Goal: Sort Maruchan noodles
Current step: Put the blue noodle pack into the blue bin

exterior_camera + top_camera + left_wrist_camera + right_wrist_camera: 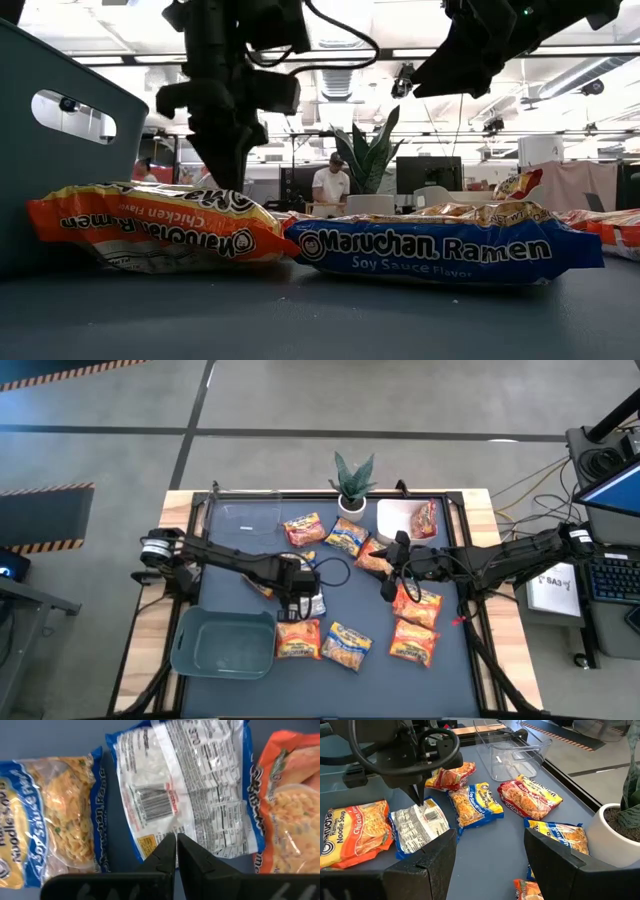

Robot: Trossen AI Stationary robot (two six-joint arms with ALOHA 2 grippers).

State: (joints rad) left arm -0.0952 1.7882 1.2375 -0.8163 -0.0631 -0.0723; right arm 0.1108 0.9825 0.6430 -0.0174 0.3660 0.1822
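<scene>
Several Maruchan packets lie flat on the dark table mat: orange ones (298,638) (413,642), yellow-and-blue ones (345,645) (345,537), and a red one (305,528). A silvery-white packet (185,790) lies printed back up beneath my left gripper (176,837), which is shut and points down at it at mid-table (300,595). My right gripper (490,865) is open and hangs well above the table (480,50) near an orange packet (372,557), touching nothing. My left gripper comes at the silvery-white packet from above, pointing down. Its shut fingertips (167,845) meet the film close to one edge (172,827), a little way in from it. The packet lies flat on the mat. Whether one layer or a fold sits between the tips cannot be seen.
A teal bin (225,645) stands at the near left. A clear tub (250,515) is at the far left. A white container (398,520) at the far right holds a red packet (425,518). A potted plant (352,485) stands at the far edge.
</scene>
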